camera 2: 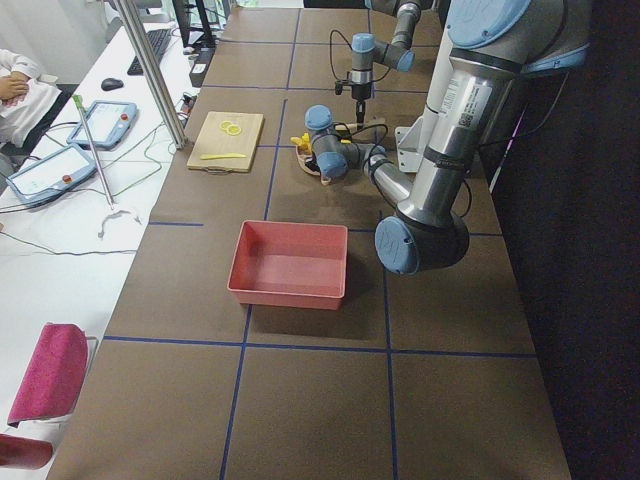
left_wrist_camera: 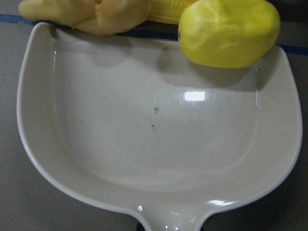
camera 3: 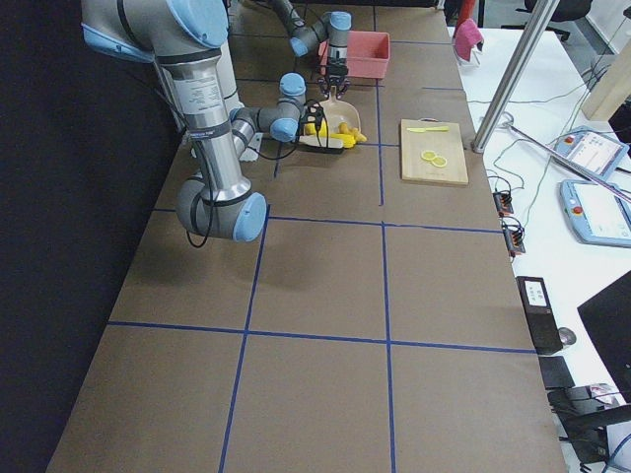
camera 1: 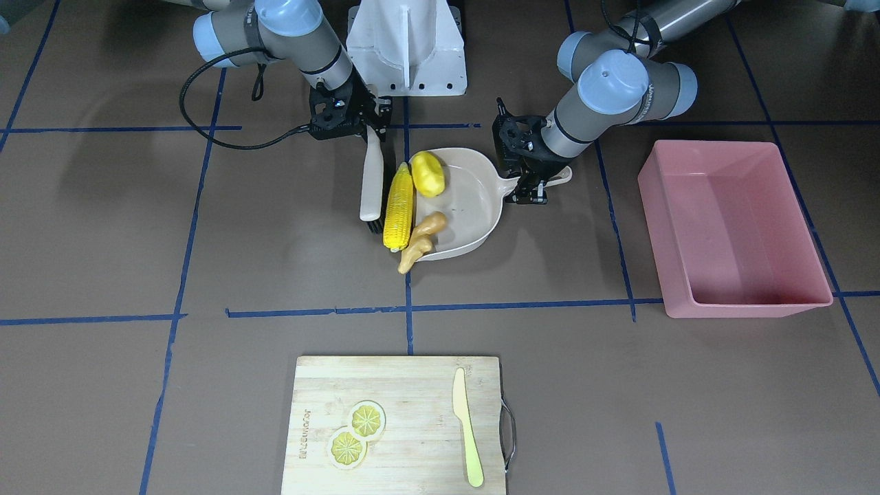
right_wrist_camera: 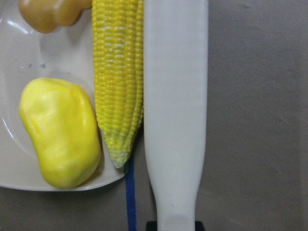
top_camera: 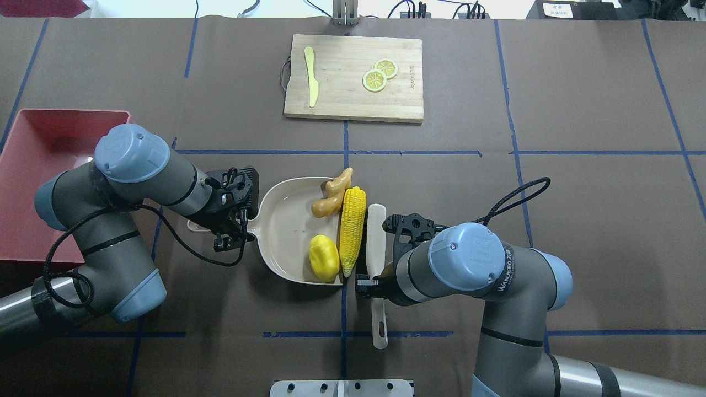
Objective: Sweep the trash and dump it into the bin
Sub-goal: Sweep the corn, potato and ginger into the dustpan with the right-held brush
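Note:
My left gripper (top_camera: pixel 234 226) is shut on the handle of the beige dustpan (top_camera: pixel 287 226), which lies flat on the table. The rounded yellow lump (top_camera: pixel 324 258) sits just inside the pan's mouth. The ginger root (top_camera: pixel 331 198) lies across the pan's lip at the far corner. Along the mouth lies the corn cob (top_camera: pixel 353 231); the white brush (top_camera: pixel 376 231) presses against its outer side. My right gripper (top_camera: pixel 375 281) is shut on the brush's handle. The pink bin (top_camera: pixel 44 165) stands on the robot's left, beyond the left arm, with nothing in it (camera 1: pixel 735 227).
A wooden cutting board (top_camera: pixel 353 77) at the far side carries two lemon slices (top_camera: pixel 380 74) and a yellow-green knife (top_camera: pixel 311 74). The robot's white base (camera 1: pixel 405 48) is close behind the dustpan. A black cable (top_camera: pixel 518 198) loops off the right wrist.

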Action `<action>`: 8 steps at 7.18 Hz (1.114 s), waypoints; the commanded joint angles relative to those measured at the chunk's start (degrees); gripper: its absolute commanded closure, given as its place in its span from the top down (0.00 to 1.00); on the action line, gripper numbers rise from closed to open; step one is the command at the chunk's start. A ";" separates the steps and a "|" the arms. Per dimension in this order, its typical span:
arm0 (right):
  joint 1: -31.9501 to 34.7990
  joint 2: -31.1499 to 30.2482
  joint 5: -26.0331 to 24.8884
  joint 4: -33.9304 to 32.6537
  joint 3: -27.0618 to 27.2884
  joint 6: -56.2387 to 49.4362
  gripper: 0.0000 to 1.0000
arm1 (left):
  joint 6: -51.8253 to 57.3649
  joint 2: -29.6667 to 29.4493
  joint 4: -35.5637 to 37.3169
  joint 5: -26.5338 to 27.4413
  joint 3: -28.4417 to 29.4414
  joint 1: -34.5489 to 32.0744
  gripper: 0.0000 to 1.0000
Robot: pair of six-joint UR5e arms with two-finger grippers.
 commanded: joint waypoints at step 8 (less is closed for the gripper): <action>-1.81 9.96 -3.58 -1.86 -6.52 -0.73 0.00 | -0.09 0.00 0.05 0.00 0.00 0.00 0.00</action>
